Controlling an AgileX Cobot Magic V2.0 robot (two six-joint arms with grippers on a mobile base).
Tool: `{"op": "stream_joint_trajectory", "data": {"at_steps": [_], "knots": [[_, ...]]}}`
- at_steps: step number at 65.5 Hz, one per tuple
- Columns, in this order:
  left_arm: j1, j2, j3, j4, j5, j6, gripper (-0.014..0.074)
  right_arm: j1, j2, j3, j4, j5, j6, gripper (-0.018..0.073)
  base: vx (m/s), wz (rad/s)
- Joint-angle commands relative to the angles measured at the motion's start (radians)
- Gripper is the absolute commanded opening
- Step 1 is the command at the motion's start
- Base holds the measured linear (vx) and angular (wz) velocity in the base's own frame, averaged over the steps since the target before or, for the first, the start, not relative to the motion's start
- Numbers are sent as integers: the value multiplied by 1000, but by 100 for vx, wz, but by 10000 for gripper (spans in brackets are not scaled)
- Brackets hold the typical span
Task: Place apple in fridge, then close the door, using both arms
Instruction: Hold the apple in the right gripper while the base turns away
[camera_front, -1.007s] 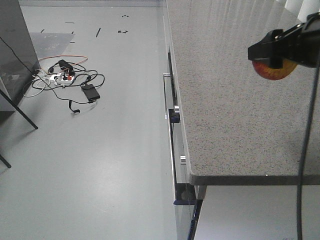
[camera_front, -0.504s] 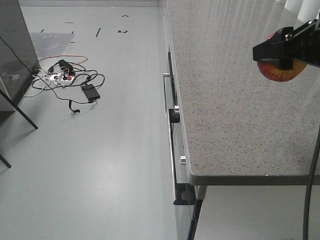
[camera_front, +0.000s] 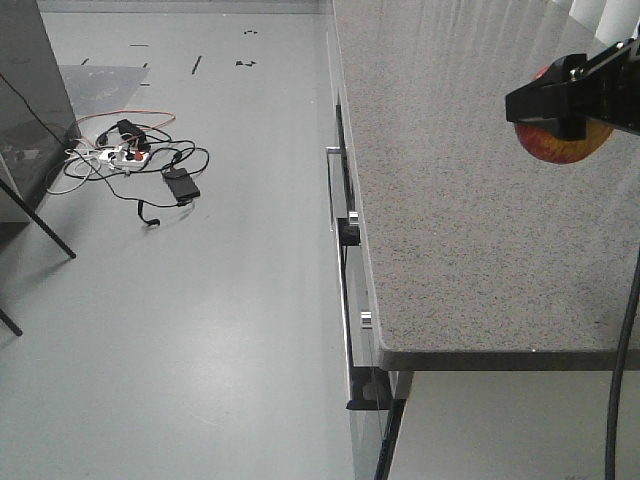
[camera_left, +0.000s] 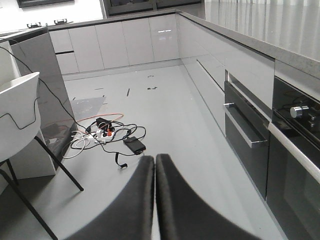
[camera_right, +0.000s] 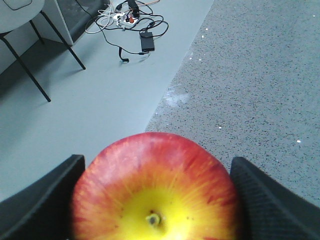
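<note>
As seen from the front, the round red-and-yellow apple (camera_front: 563, 146) is clamped in the black angular right gripper (camera_front: 572, 100) and is held over the grey speckled stone countertop (camera_front: 450, 220), toward the right edge of the view. In the right wrist view the apple (camera_right: 152, 175) fills the lower middle, stem dimple and yellow patch turned to the camera. It is pinched on both sides by the padded black fingers (camera_right: 42, 200) of the right gripper (camera_right: 156, 200), with the countertop edge and the grey floor (camera_right: 115, 85) seen beyond it. The black left gripper (camera_left: 154, 165) is clenched with its jaws pressed flat together and nothing between them. It is pointed out over the floor toward a tangle of black, white and orange cables (camera_left: 107, 135). A black cable (camera_front: 620, 380) is hung down at the right of the front view.
</note>
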Motion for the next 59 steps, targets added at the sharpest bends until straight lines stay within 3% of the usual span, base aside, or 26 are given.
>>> {"op": "stream_joint_trajectory", "data": {"at_steps": [1,59], "knots": [[1,-17,14,3,-72,-3,-8,1,-29,-29,26,-60,-5,133,0,0],[1,-17,14,3,-72,-3,-8,1,-29,-29,26,-59,-5,133,-1,6]]}}
